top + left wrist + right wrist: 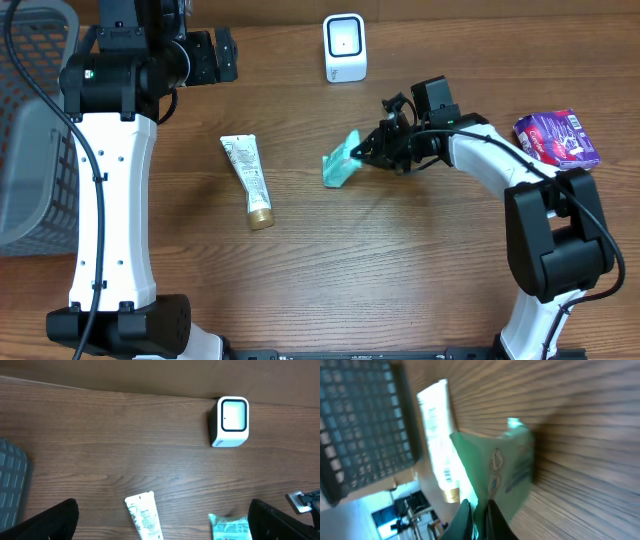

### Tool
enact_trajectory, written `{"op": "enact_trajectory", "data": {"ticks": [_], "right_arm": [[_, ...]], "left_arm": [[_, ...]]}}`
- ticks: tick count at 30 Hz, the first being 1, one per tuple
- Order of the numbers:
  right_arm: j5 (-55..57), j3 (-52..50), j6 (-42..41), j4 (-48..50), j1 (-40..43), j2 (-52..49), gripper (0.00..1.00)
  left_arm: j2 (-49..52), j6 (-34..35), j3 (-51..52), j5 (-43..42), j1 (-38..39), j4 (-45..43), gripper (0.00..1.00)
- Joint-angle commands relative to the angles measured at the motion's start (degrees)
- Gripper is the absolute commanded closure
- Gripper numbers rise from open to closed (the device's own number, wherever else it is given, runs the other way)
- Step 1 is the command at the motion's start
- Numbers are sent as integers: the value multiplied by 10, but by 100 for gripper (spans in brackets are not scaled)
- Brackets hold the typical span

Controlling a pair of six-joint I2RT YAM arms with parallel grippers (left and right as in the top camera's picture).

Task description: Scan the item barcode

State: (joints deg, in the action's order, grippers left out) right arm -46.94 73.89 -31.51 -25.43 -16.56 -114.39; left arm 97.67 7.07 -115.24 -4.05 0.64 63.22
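Your right gripper (360, 152) stands narrow. In the right wrist view its two fingers (496, 519) sit close together with the near edge of the green pouch (505, 465) between them. The grip is on that edge only.

In the overhead view the pouch (338, 165) is at mid-table, just left of your right gripper. Its far end is down on the table (400, 270) and its gripped end is tilted up. It lies in front of the scanner (345, 47) and well apart from it. The scanner stands upright at the back edge. I cannot make out a barcode on the pouch in any view.

Your left gripper (228, 55) is wide open and holds nothing. It hangs at the back left of the table, left of the scanner. In the left wrist view its fingers (50, 522) show at the two lower corners, far apart, with the white tube and the green pouch on the wood between them.

Other items noted:
- A white tube (248, 180) lies flat to the left of the pouch, apart from it, with its gold cap toward the front. A barcode shows on it in the right wrist view.
- A purple pack (556, 138) lies at the right edge, beyond your right arm and untouched.
- A grey basket (30, 130) sits at the left edge, partly hidden behind your left arm.
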Motion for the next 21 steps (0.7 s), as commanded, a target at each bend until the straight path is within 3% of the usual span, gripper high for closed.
{"op": "enact_trajectory", "data": {"ticks": [1, 6, 13, 17, 21], "right_arm": [[81, -1, 41, -41, 13, 4, 66], [165, 15, 87, -122, 31, 4, 49], [184, 94, 156, -217, 27, 21, 52], [174, 105, 145, -185, -21, 21, 49], [236, 105, 66, -101, -82, 8, 43]], "left_arm": [[5, -11, -8, 2, 1, 0, 0], [5, -11, -8, 2, 2, 0, 0], [5, -11, -8, 2, 2, 0, 0], [5, -11, -8, 2, 2, 0, 0], [5, -11, -8, 2, 2, 0, 0]]}}
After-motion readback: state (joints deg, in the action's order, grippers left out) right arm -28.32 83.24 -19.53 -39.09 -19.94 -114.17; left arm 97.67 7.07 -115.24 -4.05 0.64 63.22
